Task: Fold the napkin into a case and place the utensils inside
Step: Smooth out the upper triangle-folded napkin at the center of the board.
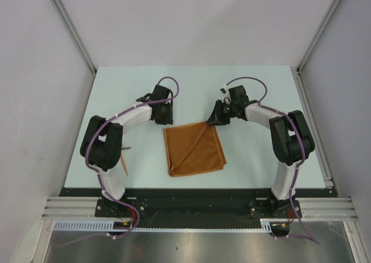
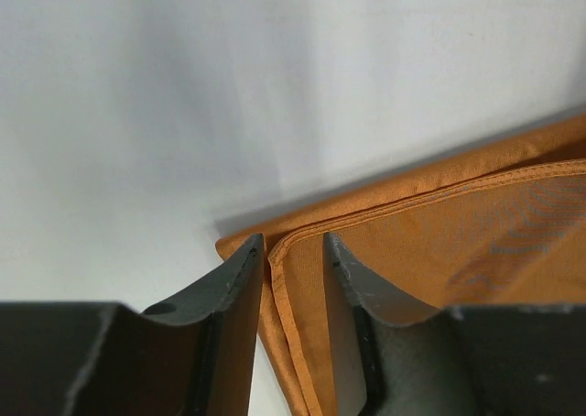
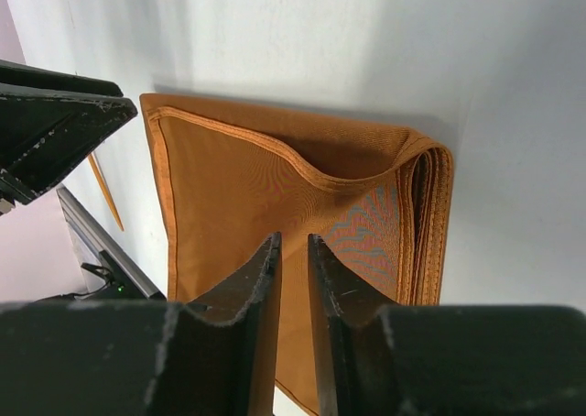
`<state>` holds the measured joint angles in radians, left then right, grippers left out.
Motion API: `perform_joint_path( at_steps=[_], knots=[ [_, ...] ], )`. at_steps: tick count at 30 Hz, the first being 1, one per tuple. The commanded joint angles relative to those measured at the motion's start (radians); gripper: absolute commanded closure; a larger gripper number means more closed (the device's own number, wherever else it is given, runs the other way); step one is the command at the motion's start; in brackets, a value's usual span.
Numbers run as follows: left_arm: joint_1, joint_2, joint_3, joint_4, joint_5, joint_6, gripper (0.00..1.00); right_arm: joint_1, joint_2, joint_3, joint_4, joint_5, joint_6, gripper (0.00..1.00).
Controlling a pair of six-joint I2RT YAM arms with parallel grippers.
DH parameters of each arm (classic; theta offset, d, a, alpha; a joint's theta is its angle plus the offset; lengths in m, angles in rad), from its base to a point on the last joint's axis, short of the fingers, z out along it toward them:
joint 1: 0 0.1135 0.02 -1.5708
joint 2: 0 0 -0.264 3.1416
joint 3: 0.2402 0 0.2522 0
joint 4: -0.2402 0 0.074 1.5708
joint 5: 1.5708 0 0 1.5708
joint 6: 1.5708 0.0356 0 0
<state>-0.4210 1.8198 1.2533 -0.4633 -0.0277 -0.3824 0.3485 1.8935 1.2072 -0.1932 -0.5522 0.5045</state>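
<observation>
The rust-orange napkin [image 1: 194, 150] lies folded in several layers on the table between the arms. My left gripper [image 1: 164, 122] is down at its far left corner. In the left wrist view its jaws [image 2: 291, 242] stand apart astride the hem of the top layer of the napkin [image 2: 458, 224]. My right gripper [image 1: 212, 122] is at the far right corner, its jaws [image 3: 293, 240] nearly together on the napkin's [image 3: 229, 178] top layer, which bows up off the stacked layers. One slim orange utensil [image 1: 123, 165] lies by the left arm.
The left arm's elbow [image 1: 103, 141] hangs over the utensil's far end. A metal rail [image 1: 197, 192] runs along the near table edge. Grey walls close in the table on three sides. The left gripper's black body [image 3: 55, 123] shows in the right wrist view.
</observation>
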Motion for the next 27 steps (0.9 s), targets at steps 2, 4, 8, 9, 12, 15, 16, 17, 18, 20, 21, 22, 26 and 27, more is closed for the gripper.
perform_joint_path(
  at_steps=[2,4,8,9,12,15,16,17,18,20,21,22,26,27],
  knots=[
    [0.007,0.032,0.014,0.000,0.048,0.013,0.67,-0.005,0.004,-0.006,0.047,-0.020,0.009,0.78],
    [0.007,0.036,0.011,-0.001,0.048,0.011,0.68,-0.005,0.003,-0.008,0.051,-0.022,0.009,0.78],
    [0.007,0.042,0.006,-0.005,0.041,0.013,0.66,-0.005,0.003,-0.014,0.054,-0.012,0.009,0.79],
    [0.007,0.042,0.006,-0.005,0.038,0.013,0.66,-0.005,0.004,-0.014,0.057,-0.015,0.014,0.78],
    [0.007,0.050,0.008,-0.014,0.031,0.020,0.66,-0.005,0.015,-0.014,0.064,-0.020,0.019,0.79],
    [0.007,0.047,0.000,-0.005,0.031,0.020,0.68,-0.005,0.019,-0.011,0.069,-0.020,0.020,0.80],
    [0.007,0.047,-0.003,-0.002,0.031,0.019,0.70,-0.005,0.024,-0.011,0.070,-0.018,0.020,0.80],
    [0.007,0.047,-0.003,0.003,0.031,0.017,0.72,-0.005,0.027,-0.009,0.074,-0.020,0.022,0.81],
    [0.007,0.052,0.000,0.005,0.031,0.017,0.76,-0.005,0.030,-0.006,0.075,-0.023,0.025,0.81],
    [0.007,0.056,0.011,-0.003,0.029,0.019,0.79,-0.005,0.032,0.000,0.067,-0.015,0.016,0.82],
    [0.007,0.058,0.015,-0.006,0.029,0.020,0.81,-0.005,0.030,0.003,0.058,-0.008,0.012,0.82],
    [0.007,0.056,0.017,-0.008,0.031,0.022,0.84,-0.008,0.030,0.003,0.055,-0.003,0.006,0.82],
    [0.007,0.027,0.006,-0.006,-0.009,0.017,0.94,-0.016,0.047,0.012,0.061,-0.008,-0.003,0.82],
    [0.007,0.018,0.003,-0.008,-0.014,0.014,0.98,-0.017,0.055,0.015,0.064,-0.009,-0.004,0.82]
  ],
)
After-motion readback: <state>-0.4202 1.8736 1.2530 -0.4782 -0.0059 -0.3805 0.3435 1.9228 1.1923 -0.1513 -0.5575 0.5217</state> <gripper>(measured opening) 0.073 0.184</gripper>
